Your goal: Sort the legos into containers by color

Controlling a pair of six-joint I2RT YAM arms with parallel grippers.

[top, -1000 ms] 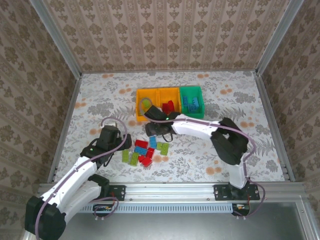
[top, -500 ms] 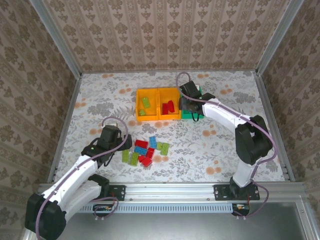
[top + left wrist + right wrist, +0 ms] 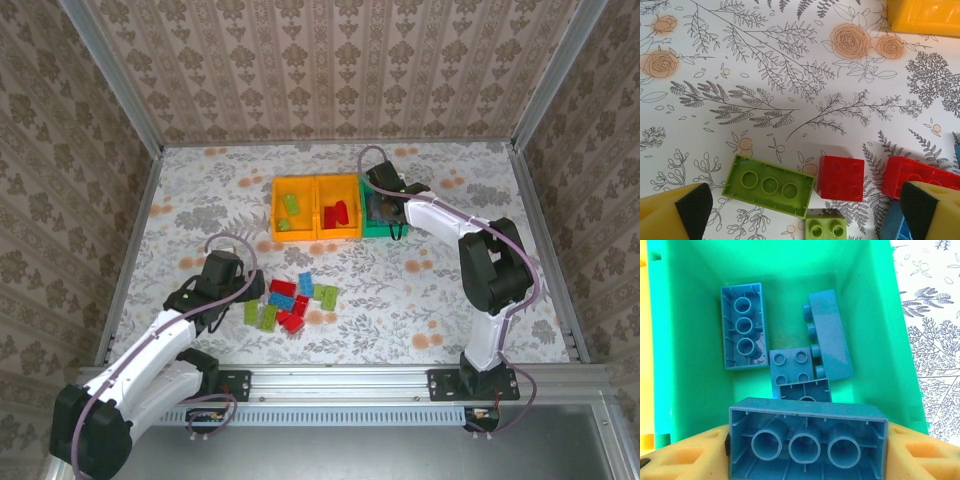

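Note:
My right gripper (image 3: 807, 447) is shut on a blue lego (image 3: 807, 437), held upside down between the yellow pads (image 3: 682, 455) above the teal-green container (image 3: 875, 300). Several blue legos (image 3: 743, 325) lie inside it. From above, the right gripper (image 3: 385, 210) hangs over that teal-green container (image 3: 372, 230). Beside it, the left orange container (image 3: 275, 205) holds green legos (image 3: 290, 205) and the middle orange container (image 3: 338, 180) holds red legos (image 3: 336, 213). My left gripper (image 3: 805, 215) stands open just above a green lego (image 3: 769, 184) and a red lego (image 3: 841, 178). From above, it (image 3: 238, 290) sits left of the loose pile (image 3: 290, 302).
Red, blue and green bricks lie loose in front of the bins, near the table's middle. A corner of the orange bin (image 3: 925, 17) shows at the top right of the left wrist view. Metal frame rails edge the table. Bare flowered tabletop lies to the right.
The right arm has swung from the loose pile back to the teal-green bin, carrying the blue lego. The left arm has not moved.

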